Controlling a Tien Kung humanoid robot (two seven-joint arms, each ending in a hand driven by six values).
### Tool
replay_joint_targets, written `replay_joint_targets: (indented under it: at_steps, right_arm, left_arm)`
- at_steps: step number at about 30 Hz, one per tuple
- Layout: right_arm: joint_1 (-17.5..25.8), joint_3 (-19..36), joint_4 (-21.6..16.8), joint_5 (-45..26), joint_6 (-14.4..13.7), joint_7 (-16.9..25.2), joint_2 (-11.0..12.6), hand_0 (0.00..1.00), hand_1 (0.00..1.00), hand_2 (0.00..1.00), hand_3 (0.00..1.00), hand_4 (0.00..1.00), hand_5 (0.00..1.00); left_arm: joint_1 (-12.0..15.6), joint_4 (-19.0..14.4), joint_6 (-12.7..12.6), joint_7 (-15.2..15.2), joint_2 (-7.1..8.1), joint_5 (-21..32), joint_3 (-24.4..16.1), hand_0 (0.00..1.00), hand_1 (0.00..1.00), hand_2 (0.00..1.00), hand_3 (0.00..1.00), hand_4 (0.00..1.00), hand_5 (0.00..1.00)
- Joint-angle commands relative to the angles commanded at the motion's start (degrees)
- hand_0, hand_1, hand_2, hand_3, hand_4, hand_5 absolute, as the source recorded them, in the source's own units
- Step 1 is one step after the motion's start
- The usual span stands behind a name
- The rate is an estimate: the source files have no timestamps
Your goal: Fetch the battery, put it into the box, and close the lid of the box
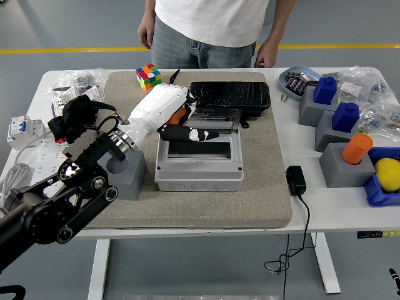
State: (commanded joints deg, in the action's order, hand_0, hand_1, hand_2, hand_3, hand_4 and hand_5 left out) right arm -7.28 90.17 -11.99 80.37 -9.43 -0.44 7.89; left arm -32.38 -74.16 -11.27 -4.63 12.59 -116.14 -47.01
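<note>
Robot hand: the left robot hand [181, 125], white-shelled with black fingertips, curls around an orange cylinder, the battery [177, 116], above the box [199, 164].
Why there: seemingly lined up to drop it through the box's dark opening.
Box: grey moulded plastic, rectangular; its clear lid [215, 119] stands raised at the far side.
Left of box: a grey block [121, 174] with a round socket, empty.
Surface: coarse beige mat [262, 187] covering the white tabletop [340, 209].
Far side: a person [212, 28] stands, hands hanging.

Orange battery [178, 116] mostly hidden under left hand [181, 125], box [199, 162] lid perhaps open
</note>
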Motion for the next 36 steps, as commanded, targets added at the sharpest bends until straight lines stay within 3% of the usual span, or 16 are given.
replay_joint_targets:
  at_steps: [4, 12, 23, 26, 33, 36]
  right_arm:
    - [-0.04, 0.12, 0.07, 0.18, 0.0, -0.02, 0.13, 0.875, 0.86, 0.811, 0.826, 0.998, 0.998]
    - [0.13, 0.1, 0.06, 0.1, -0.05, -0.01, 0.21, 0.875, 0.86, 0.811, 0.826, 0.998, 0.998]
    - [0.46, 1.22, 0.13, 0.68, -0.01, -0.02, 0.4, 0.875, 0.86, 0.81, 0.826, 0.998, 0.998]
    - [0.49, 1.44, 0.07, 0.71, -0.02, 0.03, 0.46, 0.875, 0.86, 0.81, 0.826, 0.998, 0.998]
    - [0.63, 2.7, 0.06, 1.09, -0.04, 0.07, 0.98, 0.875, 0.86, 0.81, 0.826, 0.998, 0.998]
    - [0.66, 3.41, 0.16, 1.54, 0.01, 0.06, 1.23, 0.875, 0.86, 0.81, 0.826, 0.998, 0.998]
  left_arm:
    - [-1.27, 0.3, 0.72, 0.58, 0.81, 0.1, 1.3, 0.029, 0.002, 0.002, 0.003, 0.998, 0.796]
    - [-1.17, 0.03, 1.37, 0.99, 1.43, -0.14, 1.46, 0.029, 0.002, 0.002, 0.002, 0.998, 0.808]
    - [-1.66, 0.35, 2.24, 1.44, 3.8, -0.68, -0.62, 0.03, 0.002, 0.002, 0.002, 0.998, 0.829]
    - [-2.11, 0.68, 3.06, 2.01, 4.8, -1.05, -0.87, 0.03, 0.002, 0.002, 0.002, 0.998, 0.827]
    - [-2.74, 0.59, 8.45, 5.08, 7.8, -1.0, 0.57, 0.03, 0.002, 0.002, 0.002, 0.998, 0.826]
    - [-2.93, 0.14, 8.93, 5.31, 9.34, -0.56, 0.86, 0.03, 0.002, 0.002, 0.002, 0.998, 0.826]
